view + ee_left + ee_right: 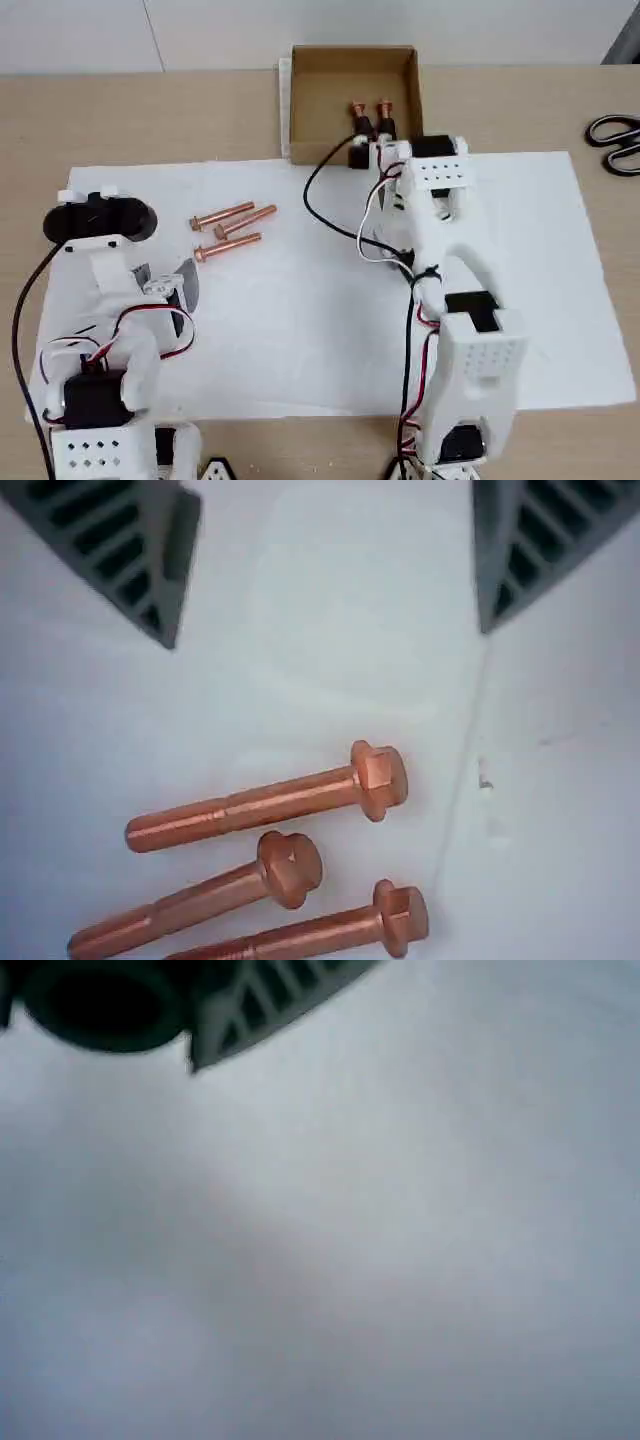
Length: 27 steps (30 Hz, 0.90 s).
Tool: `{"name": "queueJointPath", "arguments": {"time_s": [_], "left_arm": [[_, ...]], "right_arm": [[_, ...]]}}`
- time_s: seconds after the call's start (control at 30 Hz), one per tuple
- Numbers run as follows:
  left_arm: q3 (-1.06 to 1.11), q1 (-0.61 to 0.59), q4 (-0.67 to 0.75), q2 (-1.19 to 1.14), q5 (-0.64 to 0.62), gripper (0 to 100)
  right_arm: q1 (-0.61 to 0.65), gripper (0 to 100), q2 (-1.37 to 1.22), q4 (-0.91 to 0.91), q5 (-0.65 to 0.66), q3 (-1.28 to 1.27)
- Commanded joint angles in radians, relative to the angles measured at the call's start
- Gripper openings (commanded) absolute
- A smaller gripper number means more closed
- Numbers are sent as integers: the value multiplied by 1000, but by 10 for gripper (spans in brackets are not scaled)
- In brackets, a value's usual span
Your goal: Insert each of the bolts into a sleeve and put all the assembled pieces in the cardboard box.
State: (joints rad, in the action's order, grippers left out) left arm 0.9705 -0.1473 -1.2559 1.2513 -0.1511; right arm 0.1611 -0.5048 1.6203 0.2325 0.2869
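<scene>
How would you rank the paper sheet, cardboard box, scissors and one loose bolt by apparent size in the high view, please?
1. paper sheet
2. cardboard box
3. scissors, cropped by the frame edge
4. loose bolt, similar in length but far thinner

- Three copper bolts (245, 222) with flanged hex heads lie flat on the white sheet (300, 310), bunched together and roughly parallel.
- The cardboard box (325, 100) sits open-topped at the sheet's far edge.
- Inside it are two assembled pieces (384, 112), side by side, seemingly wearing dark sleeves (362, 126).
</scene>
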Motion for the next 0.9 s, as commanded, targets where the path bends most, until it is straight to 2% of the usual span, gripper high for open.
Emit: {"name": "queueJointPath", "arguments": {"time_s": [0.0,0.17,0.7,0.87], "left_arm": [[-4,-6,15,9,6,185],[-4,-6,15,9,6,185],[-4,-6,18,9,6,185],[-4,-6,20,9,6,185]], "right_arm": [[2,105,-15,-12,-25,52],[5,202,-13,-4,-28,52],[19,200,-12,67,-51,52],[58,158,-19,44,-52,52]]}}
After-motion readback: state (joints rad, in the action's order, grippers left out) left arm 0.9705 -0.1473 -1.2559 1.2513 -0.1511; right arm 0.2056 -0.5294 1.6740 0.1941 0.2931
